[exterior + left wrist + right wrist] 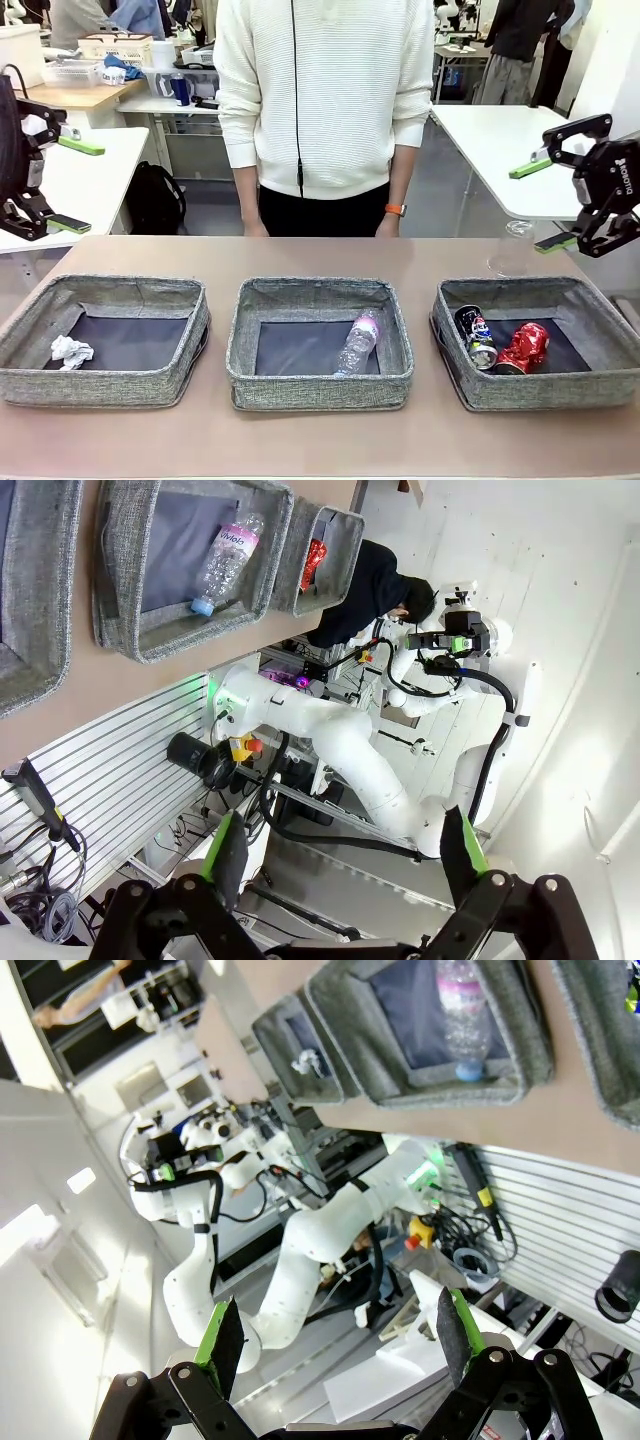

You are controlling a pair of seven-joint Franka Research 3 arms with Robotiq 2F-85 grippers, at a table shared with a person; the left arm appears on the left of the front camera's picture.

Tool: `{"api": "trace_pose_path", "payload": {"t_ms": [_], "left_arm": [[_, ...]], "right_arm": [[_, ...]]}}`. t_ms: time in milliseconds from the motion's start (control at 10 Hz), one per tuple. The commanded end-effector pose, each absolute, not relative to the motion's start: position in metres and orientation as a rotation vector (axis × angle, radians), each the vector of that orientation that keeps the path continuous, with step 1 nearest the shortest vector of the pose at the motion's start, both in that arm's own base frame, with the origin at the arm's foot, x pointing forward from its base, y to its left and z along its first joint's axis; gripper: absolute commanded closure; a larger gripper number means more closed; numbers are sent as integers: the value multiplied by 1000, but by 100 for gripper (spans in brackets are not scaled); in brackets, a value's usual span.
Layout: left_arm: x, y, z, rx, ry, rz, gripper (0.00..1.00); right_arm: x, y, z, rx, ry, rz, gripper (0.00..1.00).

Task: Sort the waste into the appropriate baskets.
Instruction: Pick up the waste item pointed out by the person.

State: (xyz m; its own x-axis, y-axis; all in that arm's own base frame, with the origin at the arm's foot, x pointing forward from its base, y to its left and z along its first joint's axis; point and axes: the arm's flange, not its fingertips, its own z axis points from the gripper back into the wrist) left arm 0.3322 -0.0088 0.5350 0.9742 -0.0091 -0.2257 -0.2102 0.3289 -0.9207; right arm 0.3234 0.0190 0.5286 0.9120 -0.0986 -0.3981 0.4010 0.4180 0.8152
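Note:
Three grey woven baskets stand in a row. A crumpled white paper ball (70,351) lies in the left basket (100,385). The middle basket (320,388) holds a pink-labelled, blue-capped bottle (358,343). Inside the right basket (540,392) lie a dark printed can (476,335) and a crushed red can (524,348). A clear bottle (513,248) stands on the table behind the right basket. My left gripper (75,185) hangs open and empty beyond the table's left edge. My right gripper (542,205) is open and empty, raised beside the clear bottle. The left wrist view shows the bottle (225,565).
A person in a white sweater (325,90) stands at the far side of the table, hands low at its edge. White tables flank the person on both sides. Bare tabletop runs in front of and behind the baskets.

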Motion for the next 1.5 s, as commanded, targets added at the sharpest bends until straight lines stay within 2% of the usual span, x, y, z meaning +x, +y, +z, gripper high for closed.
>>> {"api": "trace_pose_path", "payload": {"t_ms": [0, 1300, 1400], "left_arm": [[330, -6, 536, -1245, 196, 109, 0], [330, -6, 536, -1245, 196, 109, 0], [330, -6, 536, -1245, 196, 109, 0]], "right_arm": [[324, 21, 533, 1113, 320, -335, 0], [323, 19, 529, 1099, 310, -320, 0], [322, 19, 527, 930, 120, -237, 0]]}}
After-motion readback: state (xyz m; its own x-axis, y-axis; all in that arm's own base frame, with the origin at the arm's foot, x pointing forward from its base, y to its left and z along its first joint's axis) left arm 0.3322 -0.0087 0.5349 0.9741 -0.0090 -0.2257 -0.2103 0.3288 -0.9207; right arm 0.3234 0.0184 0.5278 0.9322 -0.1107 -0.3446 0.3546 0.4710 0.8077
